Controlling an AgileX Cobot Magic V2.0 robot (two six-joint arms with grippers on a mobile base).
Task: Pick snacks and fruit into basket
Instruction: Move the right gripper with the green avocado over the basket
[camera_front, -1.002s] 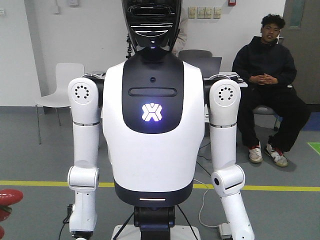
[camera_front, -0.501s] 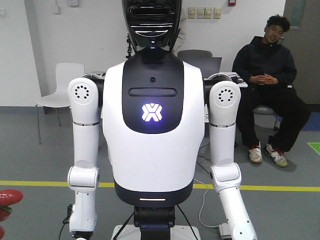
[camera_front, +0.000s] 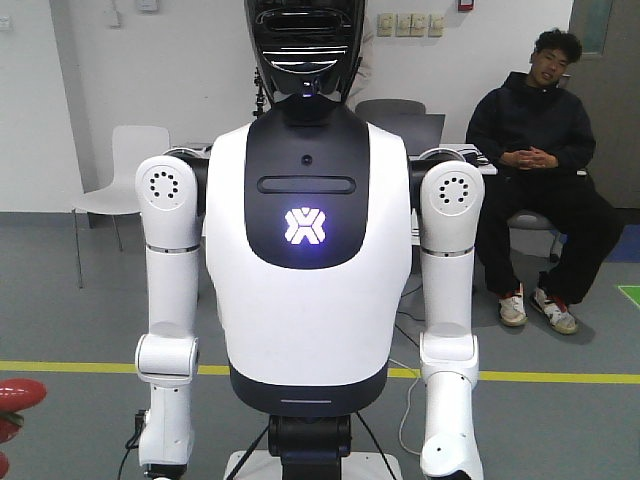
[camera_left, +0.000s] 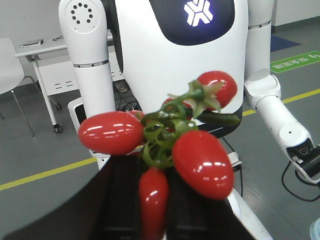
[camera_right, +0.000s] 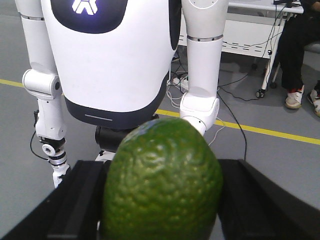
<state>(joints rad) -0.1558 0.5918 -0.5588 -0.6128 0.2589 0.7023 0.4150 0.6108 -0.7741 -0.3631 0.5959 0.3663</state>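
In the left wrist view a cluster of glossy red tomato-like fruit (camera_left: 200, 162) on a green stem fills the middle. One long red piece is pinched between the black fingers (camera_left: 122, 200) of my left gripper (camera_left: 155, 180), which is shut on it. The right wrist view shows a bumpy dark green fruit (camera_right: 162, 165) held between the black fingers (camera_right: 250, 200) of my right gripper (camera_right: 162, 200), shut on it. A red rounded shape (camera_front: 15, 400) shows at the lower left edge of the front view. The snacks and the basket are out of view.
A white humanoid robot (camera_front: 305, 250) stands close in front, arms hanging down. Behind it a person (camera_front: 535, 170) in black sits at the right, and a white chair (camera_front: 115, 180) stands at the left. A yellow line (camera_front: 60, 367) crosses the grey floor. A white table (camera_right: 250, 25) has cables under it.
The humanoid's forearm on the right of the front view has swung inward from angled outward to hanging straight down. The red shape at lower left has stayed put.
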